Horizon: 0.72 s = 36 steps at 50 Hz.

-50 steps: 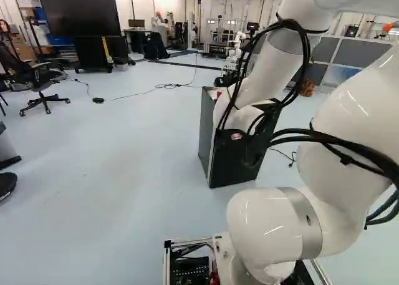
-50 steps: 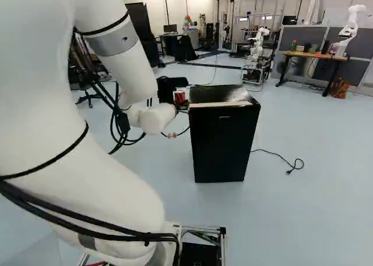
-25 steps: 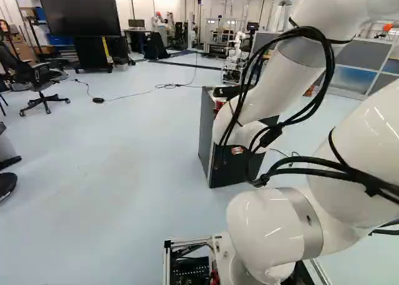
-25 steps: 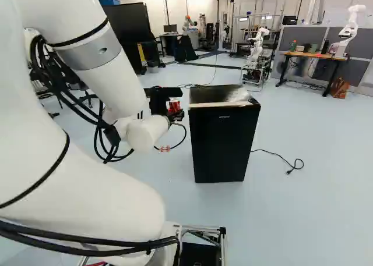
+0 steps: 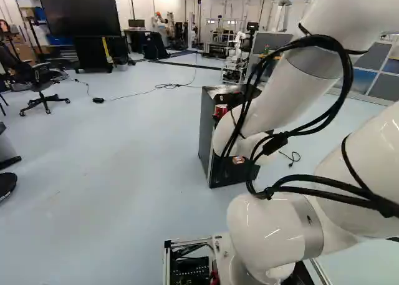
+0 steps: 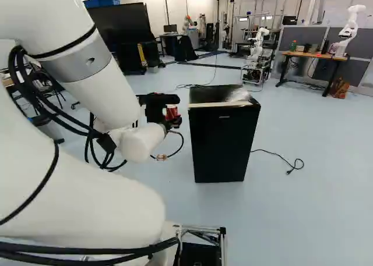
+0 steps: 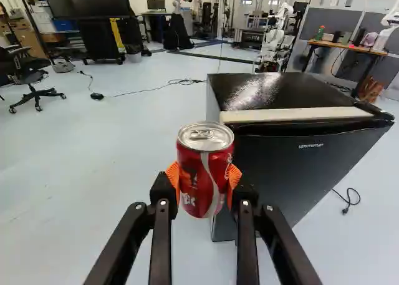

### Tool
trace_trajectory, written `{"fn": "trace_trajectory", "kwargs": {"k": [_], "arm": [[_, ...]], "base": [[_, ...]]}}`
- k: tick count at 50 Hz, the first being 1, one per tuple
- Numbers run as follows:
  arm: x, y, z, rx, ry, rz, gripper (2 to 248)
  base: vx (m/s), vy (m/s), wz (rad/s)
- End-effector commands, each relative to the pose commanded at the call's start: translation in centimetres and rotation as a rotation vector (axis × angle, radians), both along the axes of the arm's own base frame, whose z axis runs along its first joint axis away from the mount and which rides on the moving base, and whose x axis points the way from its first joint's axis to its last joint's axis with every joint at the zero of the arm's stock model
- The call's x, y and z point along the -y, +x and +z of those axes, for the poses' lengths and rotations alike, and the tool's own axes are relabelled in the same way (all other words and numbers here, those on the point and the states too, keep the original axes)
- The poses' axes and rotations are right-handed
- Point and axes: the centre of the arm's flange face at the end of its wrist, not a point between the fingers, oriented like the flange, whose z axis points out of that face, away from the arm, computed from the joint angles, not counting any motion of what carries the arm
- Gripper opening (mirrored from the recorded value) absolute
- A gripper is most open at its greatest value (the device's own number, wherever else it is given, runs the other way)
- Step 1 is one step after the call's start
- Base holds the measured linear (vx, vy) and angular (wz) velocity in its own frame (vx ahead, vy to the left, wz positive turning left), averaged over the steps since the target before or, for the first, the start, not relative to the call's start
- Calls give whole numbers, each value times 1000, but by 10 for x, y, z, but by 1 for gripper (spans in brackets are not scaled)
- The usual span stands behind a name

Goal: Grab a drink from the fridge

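Item: one red drink can (image 7: 198, 201), silver lid (image 7: 204, 135) uppermost, long axis upright or very nearly so. Location: in the black gripper (image 7: 203, 180), which is closed on it, an orange pad (image 7: 235, 176) pressing from either side; the fingers stand apart by the can's own width. Relation of note: no reach separates can and hand; the can lies directly between the fingertips, its axis crosswise to the line along which they squeeze, lid clear above the pads. Bearer: the single white arm (image 6: 99, 88), hence the only hand near it. Item: one black fridge (image 7: 287, 166), with a pale strip (image 7: 299, 114) along its top front edge; door apparently closed. Position: beyond the can and to one side in the wrist view; in the right base view the can shows just off the fridge's left edge, outside the cabinet, the exact gap not to be told. Item: one loose power cord (image 6: 280, 156), on the floor (image 6: 303, 213) beside the fridge. Status, by judgement: drink grabbed, task all but complete. Next move, by judgement: carry the can away from the cabinet, axis kept upright, grip unchanged. Hazards, by judgement: a knock against the fridge's near corner, or a smooth can slipping or turning between the pads if swung briskly.
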Motion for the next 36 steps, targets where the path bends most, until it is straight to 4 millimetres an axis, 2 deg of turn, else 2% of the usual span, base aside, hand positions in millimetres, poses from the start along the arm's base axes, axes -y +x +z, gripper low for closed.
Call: {"fn": "trace_trajectory", "kwargs": {"k": [36], "arm": [[-1,-5,-2,-3,1,1,94]], "base": [[0,0,0]]}}
